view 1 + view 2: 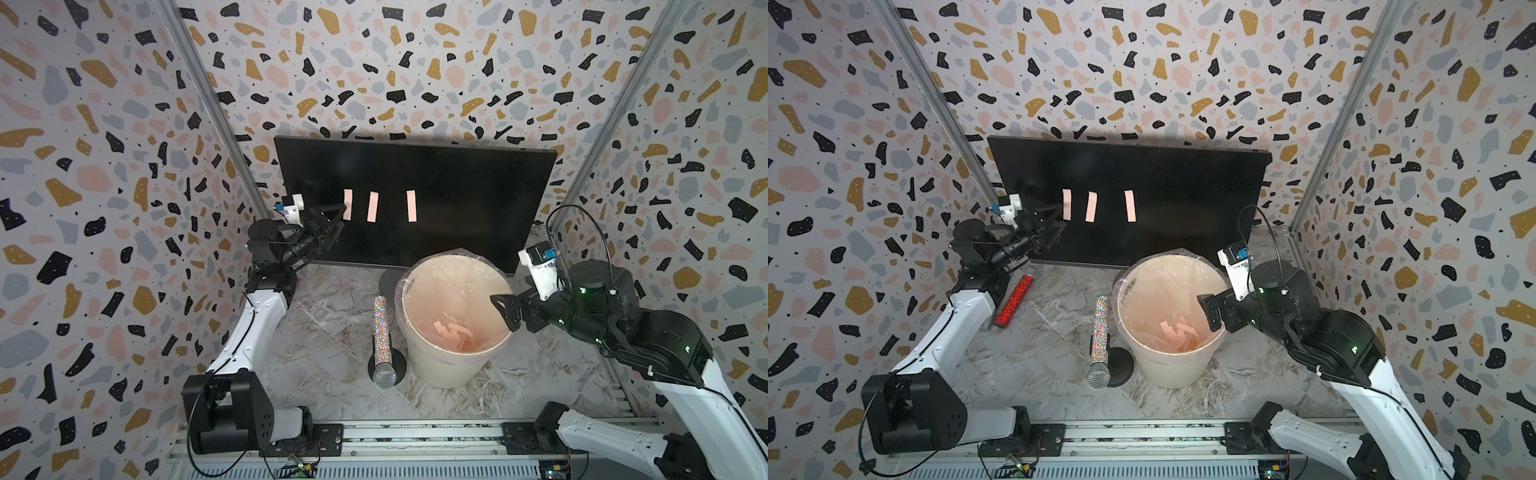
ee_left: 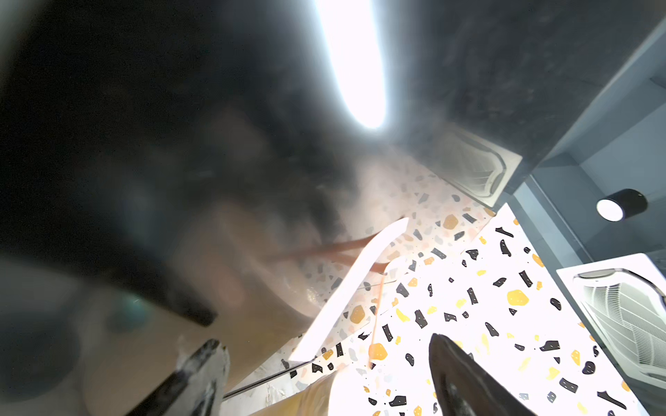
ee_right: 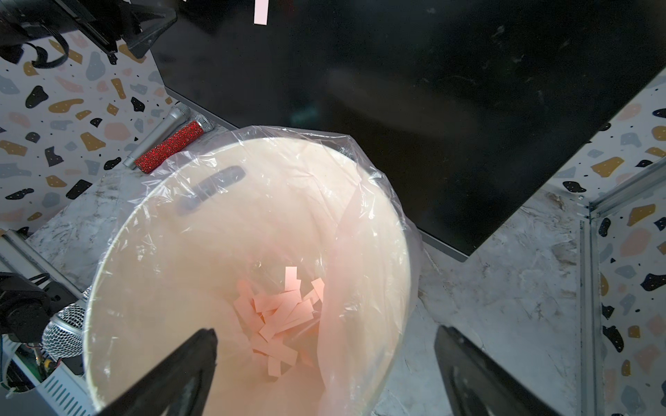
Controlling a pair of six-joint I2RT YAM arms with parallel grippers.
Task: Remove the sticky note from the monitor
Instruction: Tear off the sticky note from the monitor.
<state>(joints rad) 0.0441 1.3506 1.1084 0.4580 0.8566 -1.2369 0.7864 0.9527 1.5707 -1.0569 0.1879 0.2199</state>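
1. While the left gripper [image 1: 340, 215] is being held up at the screen, its jaws are being kept apart. Nothing is being pinched as far as can be told. In the left wrist view the fingers [image 2: 461, 378] are being shown wide apart, with a pale strip, probably the note, running up between them.
2. Just off those fingertips, the nearest sticky note [image 1: 348, 205] is being carried on the monitor [image 1: 457, 178], on the screen's left part and about mid-height. Its long axis is running up and down the screen, so it's being approached from its long side. Whether a finger is touching its edge can't be told.
3. Two other notes [image 1: 372, 208] [image 1: 412, 206] are being shown further along toward the middle, also upright-ish, each apart from its neighbour.
4. The left arm is being judged far nearer for the peel. The right gripper [image 1: 505, 313] is being hung over the bin's rim, jaws wide apart and empty, well away from the notes.
5. The cream bin [image 1: 436, 365], lined with a clear bag, is being used for a heap of pink strips [image 1: 453, 332] at its bottom, so it's likely the drop spot.
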